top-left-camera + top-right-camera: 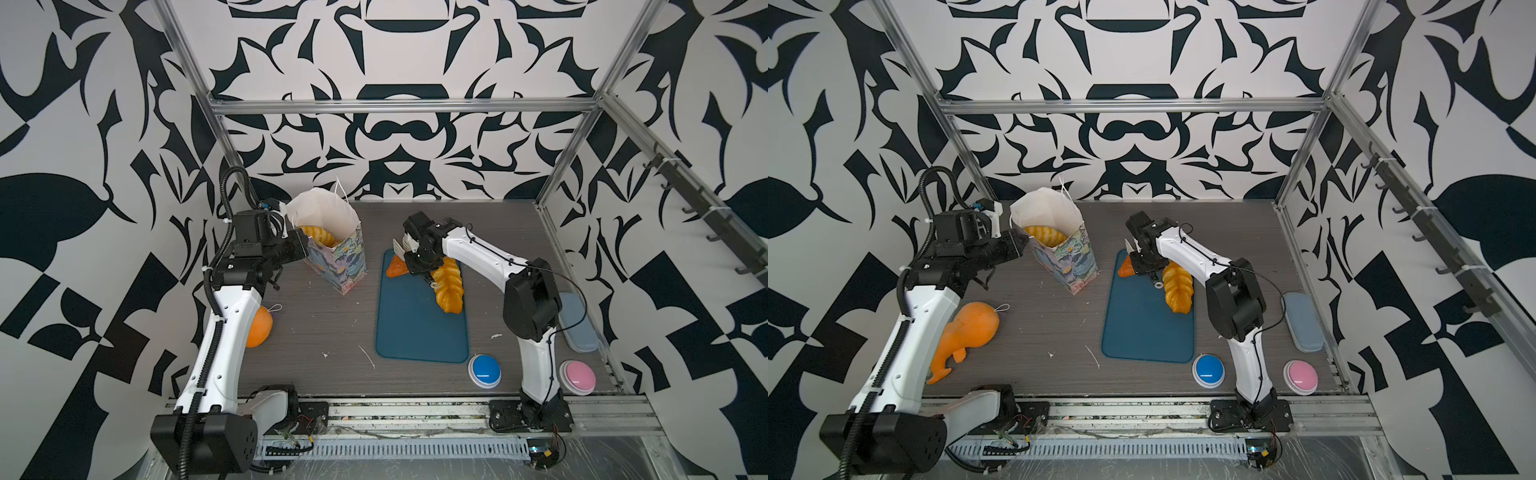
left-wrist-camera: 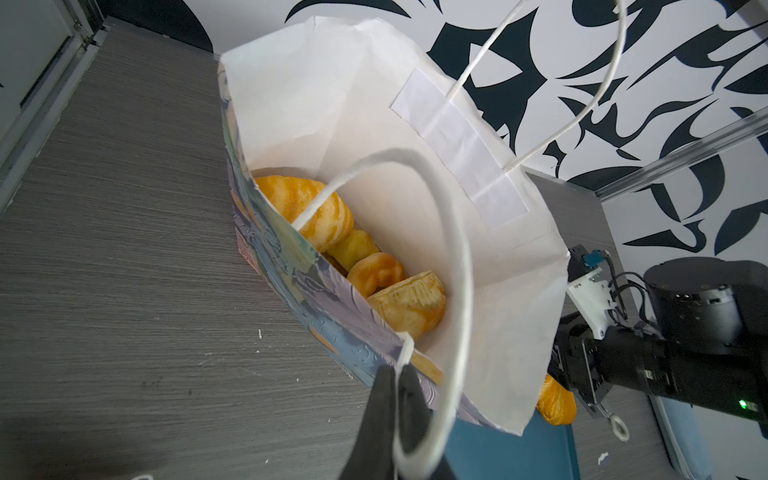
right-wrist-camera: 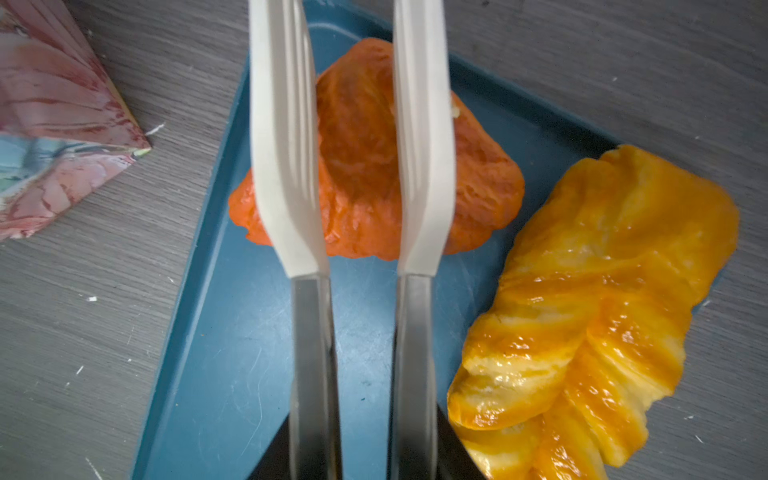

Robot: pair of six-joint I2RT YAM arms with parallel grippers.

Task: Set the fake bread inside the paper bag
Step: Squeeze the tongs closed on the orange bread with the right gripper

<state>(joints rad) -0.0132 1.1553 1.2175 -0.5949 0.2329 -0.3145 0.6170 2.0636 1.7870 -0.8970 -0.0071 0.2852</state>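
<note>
Two pastries lie outside the paper bag (image 1: pixel 338 259): a darker orange triangle (image 3: pixel 357 137) and a long braided loaf (image 3: pixel 602 311). We see both on the blue tray (image 1: pixel 415 328), which sits on the desk (image 1: pixel 316 324) just right of the bag. The triangle rests at the tray's far left corner, and the loaf lies aslant along its right edge.

The right claw (image 1: pixel 401 248) hangs over the triangle. Its white fingers (image 3: pixel 282 145) are parted and straddle the middle of the pastry, which spreads out past them on both sides. We cannot tell whether they press on it.

The bag stands upright toward the back left of the desk with its mouth open. Several golden pastries (image 2: pixel 307 208) are piled inside against its printed wall. The left claw (image 2: pixel 397 376) is clenched on the bag's rim, right at the foot of a white string handle (image 2: pixel 457 249). In both top views that arm reaches the bag from its left side.
</note>
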